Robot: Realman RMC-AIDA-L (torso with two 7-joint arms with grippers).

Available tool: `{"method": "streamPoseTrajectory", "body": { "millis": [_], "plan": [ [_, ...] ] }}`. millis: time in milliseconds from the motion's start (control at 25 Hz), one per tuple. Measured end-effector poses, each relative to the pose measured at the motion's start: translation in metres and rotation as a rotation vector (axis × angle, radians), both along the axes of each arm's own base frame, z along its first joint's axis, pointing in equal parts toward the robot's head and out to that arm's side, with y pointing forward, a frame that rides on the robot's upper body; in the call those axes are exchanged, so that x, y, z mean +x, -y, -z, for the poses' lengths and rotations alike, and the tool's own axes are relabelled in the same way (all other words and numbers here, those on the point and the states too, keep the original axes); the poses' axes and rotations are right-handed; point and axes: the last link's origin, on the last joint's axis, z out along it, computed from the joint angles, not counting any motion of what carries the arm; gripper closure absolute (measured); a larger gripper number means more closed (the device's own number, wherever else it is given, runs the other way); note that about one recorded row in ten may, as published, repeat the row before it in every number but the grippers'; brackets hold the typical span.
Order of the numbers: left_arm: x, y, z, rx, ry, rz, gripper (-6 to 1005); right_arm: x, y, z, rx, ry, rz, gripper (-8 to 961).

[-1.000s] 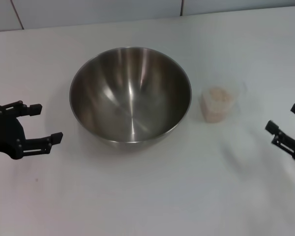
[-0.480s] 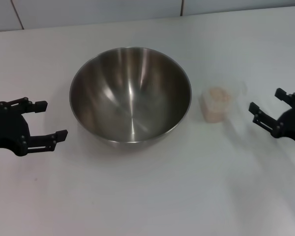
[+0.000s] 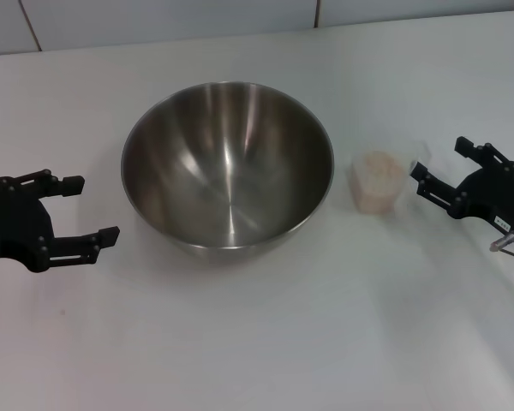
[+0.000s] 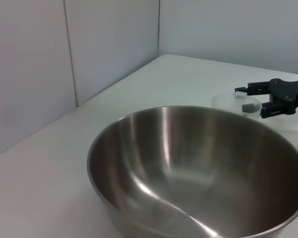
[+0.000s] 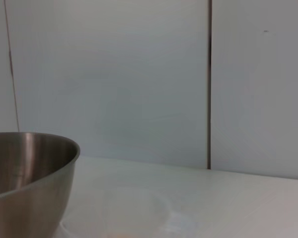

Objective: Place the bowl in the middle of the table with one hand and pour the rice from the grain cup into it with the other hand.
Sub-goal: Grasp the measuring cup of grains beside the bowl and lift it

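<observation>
Grain cup [image 3: 379, 181] (holding rice [image 3: 378, 169]) sits just beside the unclenched right gripper [image 3: 439, 166].

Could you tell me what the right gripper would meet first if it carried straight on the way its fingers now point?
Most likely the grain cup: the open right gripper points at it from close by, with the bowl beyond.

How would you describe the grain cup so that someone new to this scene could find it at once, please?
Start at the large steel bowl in the middle of the white table. Just beside it, on the robot's right, stands the grain cup, between the bowl and the open right gripper. It is small, clear plastic, far smaller than the bowl, and holds pale pinkish rice.
</observation>
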Motion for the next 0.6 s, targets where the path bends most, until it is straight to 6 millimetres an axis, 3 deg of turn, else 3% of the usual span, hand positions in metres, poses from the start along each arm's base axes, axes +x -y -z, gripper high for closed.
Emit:
{"method": "streamPoseTrajectory", "body": {
  "millis": [600],
  "plan": [
    [0.001,0.002,0.002,-0.019,-0.001,0.009,133,-0.011,-0.025,0.006,0.014,0.066,-0.017,228]
  ]
}}
